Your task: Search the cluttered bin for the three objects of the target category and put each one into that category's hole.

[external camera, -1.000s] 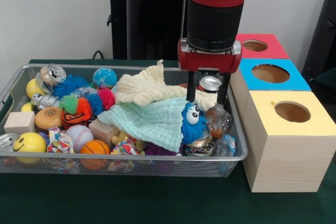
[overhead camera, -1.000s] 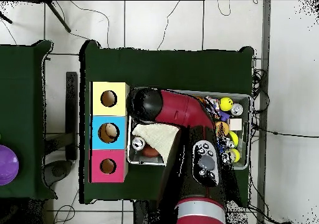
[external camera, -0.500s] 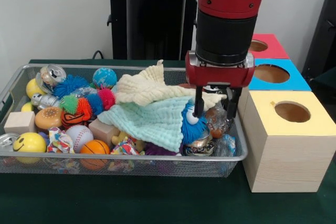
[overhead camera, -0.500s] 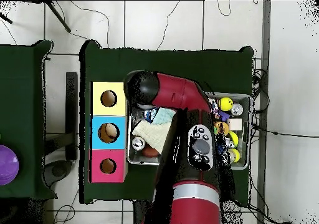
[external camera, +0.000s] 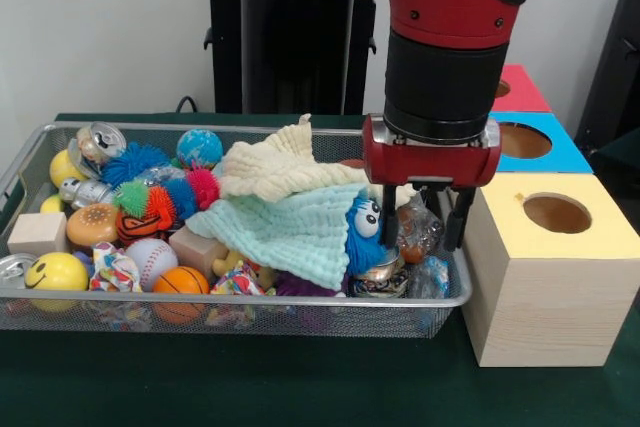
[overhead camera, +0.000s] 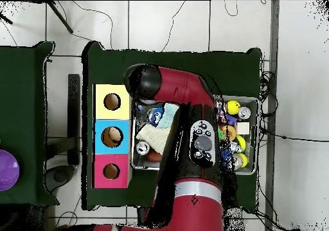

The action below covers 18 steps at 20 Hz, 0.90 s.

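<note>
My gripper is open and hangs at the right end of the wire bin, close to the yellow box. Its two black fingers reach down on either side of a crumpled clear wrapper, and I cannot tell whether they touch it. Just left of it a blue fuzzy toy with eyes peeks from under a mint cloth. A cream cloth lies on top. In the overhead view the arm's wrist covers the gripper.
Yellow, blue and red boxes with round holes stand in a row to the right of the bin. The bin's left half holds balls, a wooden block, spiky toys and cans.
The arm has swung right toward the yellow box. The can that showed behind the gripper is now hidden by it. The fingers stay apart.
</note>
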Motion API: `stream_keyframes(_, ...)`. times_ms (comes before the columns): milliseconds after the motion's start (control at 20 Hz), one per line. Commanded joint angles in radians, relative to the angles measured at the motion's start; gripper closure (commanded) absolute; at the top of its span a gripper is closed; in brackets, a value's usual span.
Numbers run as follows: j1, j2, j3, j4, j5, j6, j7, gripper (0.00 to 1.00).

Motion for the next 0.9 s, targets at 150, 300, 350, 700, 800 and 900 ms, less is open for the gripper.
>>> stream_keyframes(150, 0.012, 0.05, -0.002, -0.011, 0.011, 0.024, 0.235, 0.0)
stream_keyframes(300, 0.009, 0.05, 0.009, -0.001, 0.015, 0.004, 0.226, 0.0)
stream_keyframes(350, 0.005, 0.045, 0.015, 0.013, 0.015, -0.013, 0.217, 0.0)
stream_keyframes(700, 0.011, 0.017, 0.012, 0.092, -0.003, -0.108, 0.215, 0.0)
stream_keyframes(800, 0.016, 0.016, 0.009, 0.101, -0.005, -0.124, 0.22, 0.0)
stream_keyframes(900, 0.014, 0.012, 0.013, 0.116, -0.005, -0.143, 0.217, 0.0)
